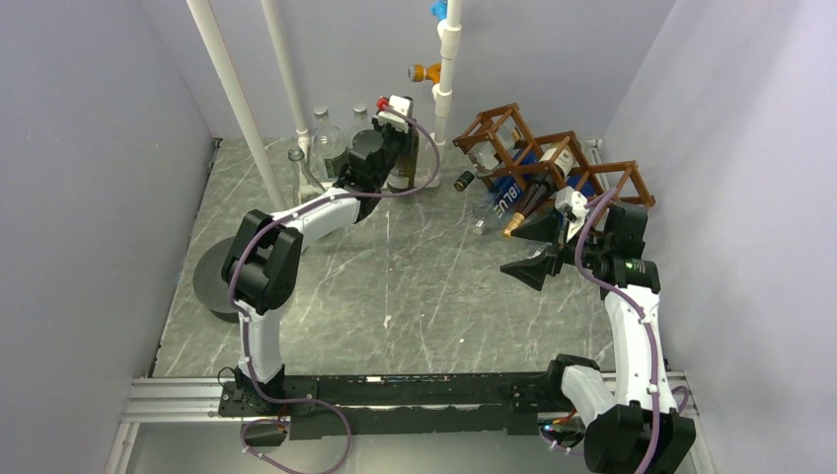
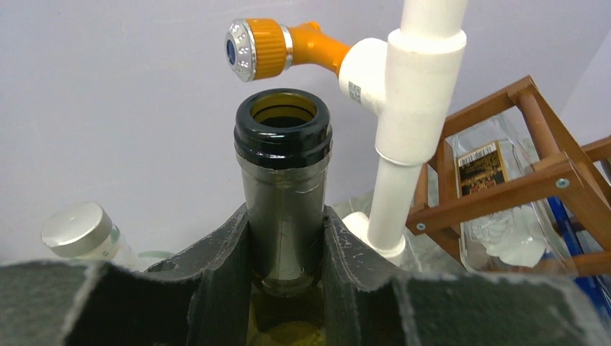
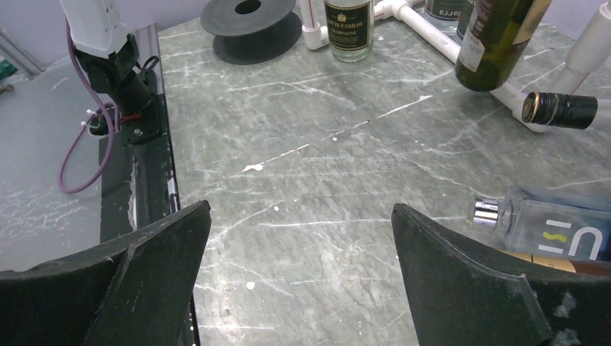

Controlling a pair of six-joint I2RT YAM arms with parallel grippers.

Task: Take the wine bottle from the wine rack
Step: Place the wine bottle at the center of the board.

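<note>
1. The left gripper has its jaws clamped on the neck of a dark green wine bottle, open mouth up. The bottle is clear of the rack, off to the rack's left, right by the white pipe.
2. So I'd guess the pull-out part is done and this is the set-down step. The next move calls for lowering it straight, getting the base flat on the table, then letting go. It also needs to miss the pipe and the clear bottles further left of the rack.
3. The right gripper hangs just in front of the rack, jaws wide, nothing in them.
4. Hard to make out: the left wrist view cuts the bottle off below the neck. From the right wrist it looks tilted with its top cropped. I can't tell if the base touches the table.
5. The rack holds more bottles, with a gold-topped one poking out the front, but the slats hide how many.
</note>
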